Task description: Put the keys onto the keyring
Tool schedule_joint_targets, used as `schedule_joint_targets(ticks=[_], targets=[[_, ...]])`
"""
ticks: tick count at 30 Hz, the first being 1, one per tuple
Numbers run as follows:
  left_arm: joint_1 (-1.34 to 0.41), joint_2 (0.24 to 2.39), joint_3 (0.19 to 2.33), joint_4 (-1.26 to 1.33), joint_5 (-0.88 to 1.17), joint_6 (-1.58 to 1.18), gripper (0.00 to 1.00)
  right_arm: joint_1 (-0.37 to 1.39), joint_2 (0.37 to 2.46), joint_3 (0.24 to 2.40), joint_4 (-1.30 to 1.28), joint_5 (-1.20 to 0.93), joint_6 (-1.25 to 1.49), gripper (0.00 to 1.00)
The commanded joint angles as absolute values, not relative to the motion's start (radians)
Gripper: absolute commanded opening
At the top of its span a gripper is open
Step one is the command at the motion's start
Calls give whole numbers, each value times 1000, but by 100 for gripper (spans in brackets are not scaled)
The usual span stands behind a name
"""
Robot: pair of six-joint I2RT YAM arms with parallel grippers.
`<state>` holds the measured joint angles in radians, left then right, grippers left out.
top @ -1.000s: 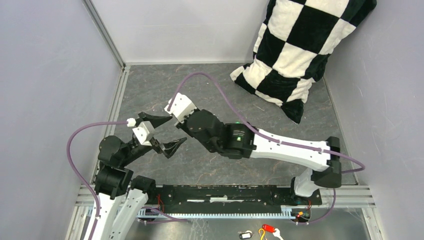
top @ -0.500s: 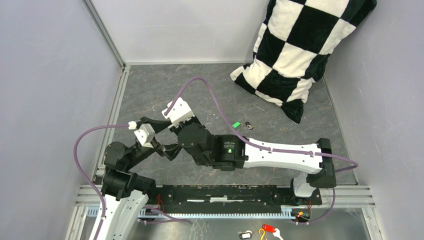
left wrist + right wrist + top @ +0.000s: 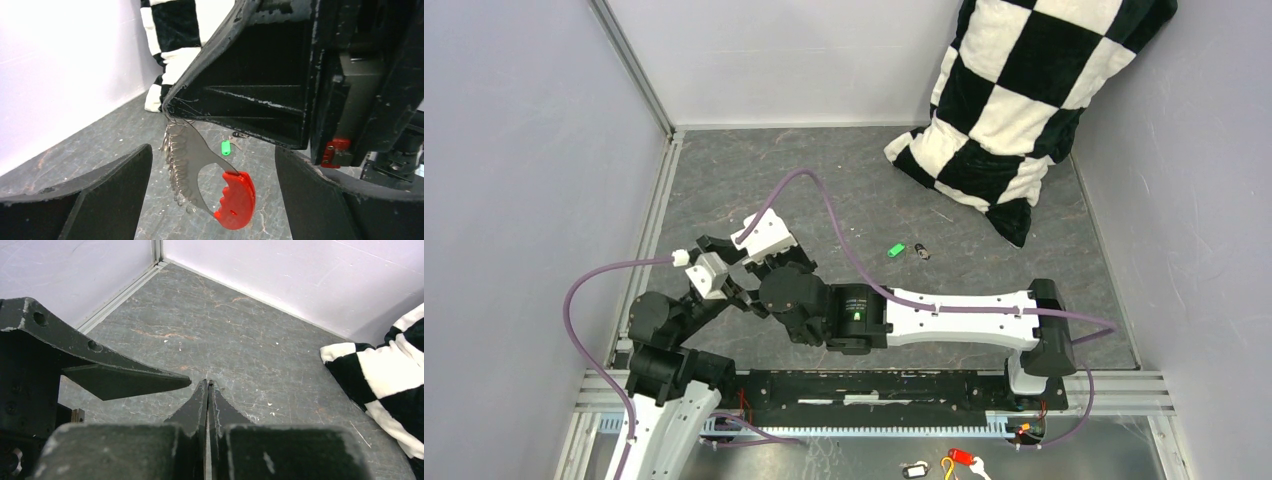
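L gripper (image 3: 212, 155) fingers wide apart, R gripper (image 3: 208, 384) pinched on keyring (image 3: 171, 157), red key (image 3: 235, 200) dangling

Right gripper (image 3: 168, 106) tip is pinched shut, with keyring (image 3: 171, 150) and red key (image 3: 234, 200) hanging from it between left gripper (image 3: 212, 165) wide-apart jaws. Green key (image 3: 225, 147) lies on desk (image 3: 100, 145) behind.

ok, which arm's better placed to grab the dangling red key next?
Left, likely. Its gripper is open, with a finger on each side of the red key and keyring. Both hang from the shut right gripper, which is busy holding them.
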<state>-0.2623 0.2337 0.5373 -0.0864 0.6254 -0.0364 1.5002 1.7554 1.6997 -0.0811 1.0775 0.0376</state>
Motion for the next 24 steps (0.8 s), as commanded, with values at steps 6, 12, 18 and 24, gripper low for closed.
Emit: schedule_joint_targets(ticks=[6,12,18,24], targets=[[-262,237,546,-81,478,160,49,1508,1710,1695,-62,1076,86,1],[-263,229,556,-111,523,198,29,1504,1676,1655,-86,1037,135,0],[-262,215,563,-167,588,257,27,1481,1652,1643,-132,991,209,0],[-262,198,565,-254,644,370,30,1440,1638,1647,-209,901,296,0]])
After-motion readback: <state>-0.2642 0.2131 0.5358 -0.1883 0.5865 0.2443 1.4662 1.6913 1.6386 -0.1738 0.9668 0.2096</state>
